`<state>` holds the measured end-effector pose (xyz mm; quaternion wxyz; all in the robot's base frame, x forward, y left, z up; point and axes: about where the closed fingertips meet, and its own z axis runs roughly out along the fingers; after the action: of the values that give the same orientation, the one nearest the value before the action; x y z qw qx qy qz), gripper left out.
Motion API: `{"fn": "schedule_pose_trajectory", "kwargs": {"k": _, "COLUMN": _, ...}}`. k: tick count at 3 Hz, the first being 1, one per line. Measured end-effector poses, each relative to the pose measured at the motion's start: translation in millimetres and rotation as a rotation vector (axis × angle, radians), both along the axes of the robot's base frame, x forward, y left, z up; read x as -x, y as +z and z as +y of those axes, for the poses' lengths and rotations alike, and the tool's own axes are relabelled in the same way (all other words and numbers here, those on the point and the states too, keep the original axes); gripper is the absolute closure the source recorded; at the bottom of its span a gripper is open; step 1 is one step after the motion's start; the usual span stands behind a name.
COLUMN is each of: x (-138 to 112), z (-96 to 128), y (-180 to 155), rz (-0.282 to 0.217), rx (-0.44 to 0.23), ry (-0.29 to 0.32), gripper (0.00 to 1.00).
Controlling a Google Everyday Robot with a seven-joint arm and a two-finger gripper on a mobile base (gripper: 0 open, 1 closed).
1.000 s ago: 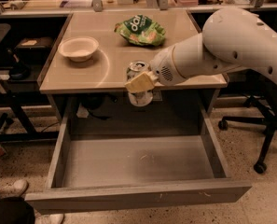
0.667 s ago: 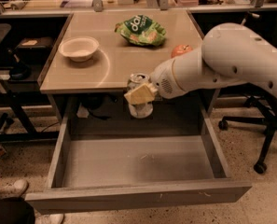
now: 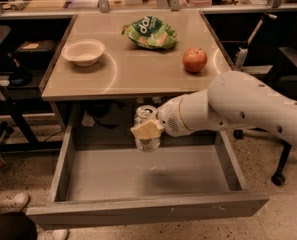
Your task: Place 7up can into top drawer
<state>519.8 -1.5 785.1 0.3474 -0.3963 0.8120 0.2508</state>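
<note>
A bowl [image 3: 83,51] sits near the table's [image 3: 138,81] left edge, and a bag [image 3: 149,32] lies at the back. Just below the front edge, the gripper [image 3: 147,130] squeezes the can [image 3: 146,114], upright over the open drawer [image 3: 148,210]. An apple [image 3: 194,60] sits near the right edge.

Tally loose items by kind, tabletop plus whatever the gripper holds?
Cans: 1, silver-white aluminium 7up can, in the gripper above the open grey top drawer
Bowls: 1, round white bowl
Bags: 1, crumpled green chip bag
Fruit: 1, red apple
Total: 4
</note>
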Motion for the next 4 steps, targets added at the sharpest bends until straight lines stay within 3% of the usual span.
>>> {"fn": "schedule_pose_trajectory", "kwargs": {"k": 1, "x": 20, "z": 10, "y": -33, "rz": 0.077, "rx": -0.011, "ry": 0.023, "gripper": 1.0}}
{"fn": "schedule_pose_trajectory", "kwargs": {"k": 3, "x": 22, "z": 14, "y": -50, "rz": 0.099, "rx": -0.027, "ry": 0.005, "gripper": 1.0}}
{"fn": "schedule_pose_trajectory", "kwargs": {"k": 4, "x": 19, "z": 20, "y": -88, "rz": 0.113, "rx": -0.05, "ry": -0.04, "gripper": 1.0}}
